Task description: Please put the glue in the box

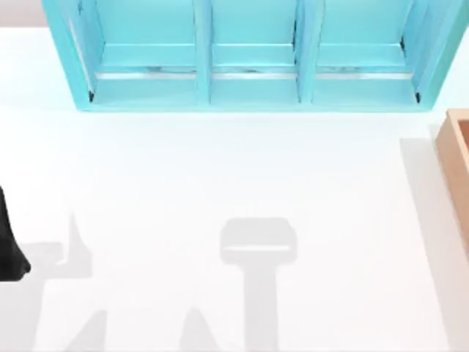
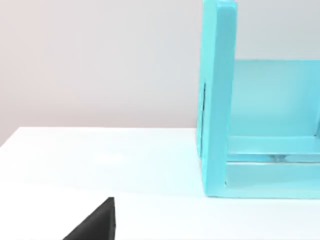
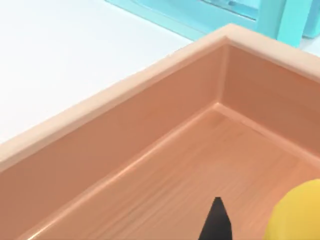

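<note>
Inside the box [image 3: 150, 165], the glue [image 3: 297, 212] shows by a claw tip.

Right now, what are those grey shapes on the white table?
Shadows. In the top view, soft grey patches lie on the table: a blocky one in the middle with a stem toward the bottom edge, spiky ones at lower left, and a band beside the box. In the left wrist view, the turquoise shelf casts only a faint shadow.

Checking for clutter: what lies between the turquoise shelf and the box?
Bare white table between shelf and box, by the top view.
</note>
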`<state>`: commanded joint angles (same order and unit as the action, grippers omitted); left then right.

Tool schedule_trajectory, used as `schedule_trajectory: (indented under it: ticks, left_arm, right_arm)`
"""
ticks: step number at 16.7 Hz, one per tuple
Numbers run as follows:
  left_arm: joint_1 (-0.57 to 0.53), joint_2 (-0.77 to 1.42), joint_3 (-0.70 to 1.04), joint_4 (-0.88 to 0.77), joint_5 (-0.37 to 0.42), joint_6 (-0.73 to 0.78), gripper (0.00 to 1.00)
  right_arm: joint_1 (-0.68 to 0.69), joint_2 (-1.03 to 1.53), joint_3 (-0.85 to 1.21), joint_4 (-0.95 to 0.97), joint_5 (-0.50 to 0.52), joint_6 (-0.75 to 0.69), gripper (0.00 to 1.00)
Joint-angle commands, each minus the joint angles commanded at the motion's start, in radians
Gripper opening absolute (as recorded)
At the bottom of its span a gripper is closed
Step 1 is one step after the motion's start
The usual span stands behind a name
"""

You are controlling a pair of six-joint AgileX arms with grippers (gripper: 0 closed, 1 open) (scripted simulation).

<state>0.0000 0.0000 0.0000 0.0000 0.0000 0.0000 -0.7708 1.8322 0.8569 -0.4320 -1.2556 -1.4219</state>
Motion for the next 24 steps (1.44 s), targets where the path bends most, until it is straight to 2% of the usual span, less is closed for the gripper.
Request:
schedule_trajectory:
  ticks: [5, 18, 24]
  left_arm:
    - [0.0, 0.0, 0.0, 0.0, 0.0, 0.0, 1.0]
    - [0.0, 0.0, 0.0, 0.0, 0.0, 0.0, 1.0]
    - [0.0, 0.0, 0.0, 0.0, 0.0, 0.0, 1.0]
  right_arm:
    - [0.01, -0.002, -0.012, 0.017, -0.002, 0.017, 0.0]
    - [0.01, -0.002, -0.012, 0.017, -0.002, 0.017, 0.98]
    - [0.01, -0.002, -0.012, 0.017, -0.002, 0.017, 1.0]
